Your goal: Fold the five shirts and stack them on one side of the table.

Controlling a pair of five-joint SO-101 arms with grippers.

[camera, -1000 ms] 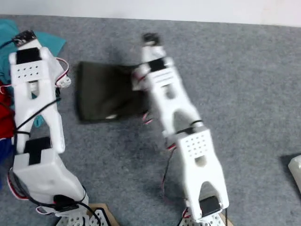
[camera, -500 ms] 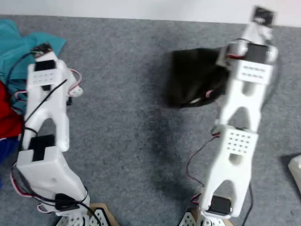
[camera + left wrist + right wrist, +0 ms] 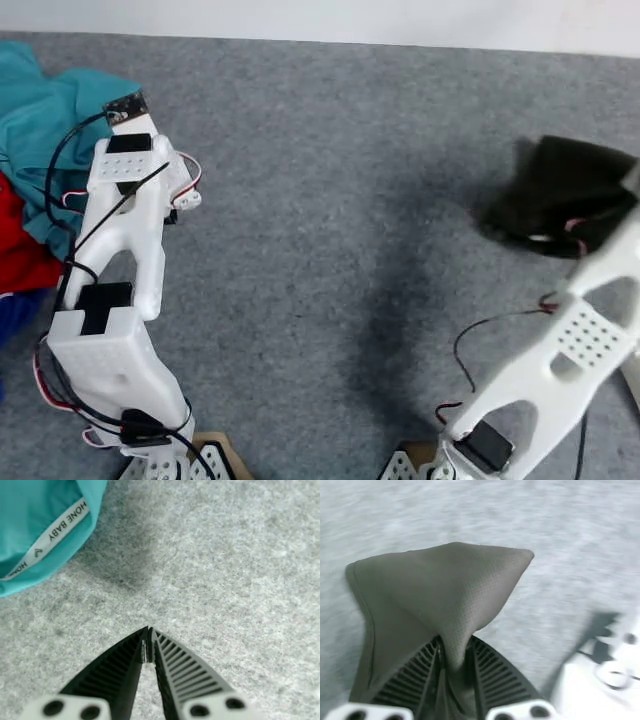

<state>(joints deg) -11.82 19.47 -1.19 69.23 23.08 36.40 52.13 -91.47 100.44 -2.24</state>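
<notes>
The right gripper (image 3: 454, 652) is pinching a bunched fold of the dark olive shirt (image 3: 435, 585), jaws clamped on cloth that is covering their tips. From the high camera that shirt (image 3: 565, 195) is showing as a crumpled lump at 3 o'clock on the grey felt table (image 3: 340, 200); whether it is touching the felt is hard to tell. The left gripper (image 3: 149, 645) is hovering, jaws pressed together, near a teal shirt (image 3: 40, 520). At 9 o'clock three garments are lying heaped and cropped by the edge: the teal shirt, a red shirt (image 3: 20, 240) and a blue garment (image 3: 12, 315). Five garments are showing in all.
</notes>
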